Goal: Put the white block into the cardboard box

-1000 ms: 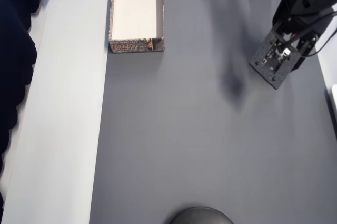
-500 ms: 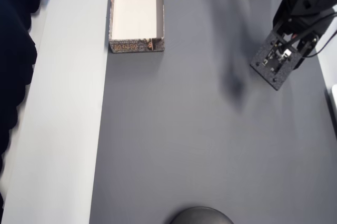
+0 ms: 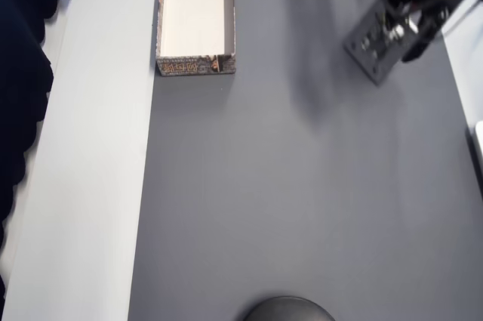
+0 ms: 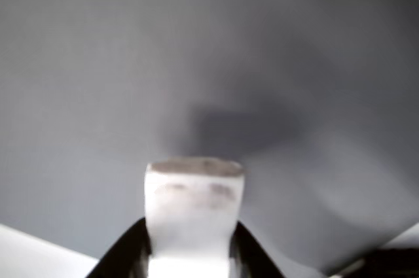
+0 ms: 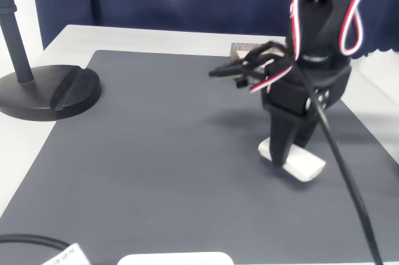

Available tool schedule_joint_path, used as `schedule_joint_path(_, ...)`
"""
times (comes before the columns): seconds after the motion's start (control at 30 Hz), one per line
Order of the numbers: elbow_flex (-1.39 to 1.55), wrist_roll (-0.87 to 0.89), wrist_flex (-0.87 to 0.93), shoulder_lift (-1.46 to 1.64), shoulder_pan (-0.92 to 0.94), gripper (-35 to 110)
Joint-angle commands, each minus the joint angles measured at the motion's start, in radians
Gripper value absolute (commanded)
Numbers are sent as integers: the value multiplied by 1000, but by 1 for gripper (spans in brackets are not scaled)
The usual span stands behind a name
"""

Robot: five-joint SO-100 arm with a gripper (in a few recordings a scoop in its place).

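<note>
In the overhead view the cardboard box (image 3: pixel 195 15) sits far to the left of the fingers, well apart from them across the dark grey mat (image 3: pixel 302 185) that covers the surface, its cream inside empty. The gripper (image 5: pixel 288 146) holds the white block (image 5: pixel 293 160): in the fixed view the black fingers (image 5: pixel 279 143) are clamped across its middle, both ends jutting out, and it appears lifted just off the mat. In the wrist view the block (image 4: pixel 194 216) fills the gap between the dark fingers. The carry step looks in hand; next the arm must swing the block leftwards in the overhead view until it hangs over the box, then release.
</note>
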Motion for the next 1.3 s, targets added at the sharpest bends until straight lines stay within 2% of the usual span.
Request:
schedule_joint_path(0.0,-86,71,26,120,63,-2)
schedule_joint_path(0.4,-186,302,74,164,373,-2)
schedule_joint_path(0.63,-285,483,74,110,641,-2)
schedule_joint_path(1.0,-690,782,110,-261,951,-2)
schedule_joint_path(1.27,-1074,836,183,-546,1032,-2)
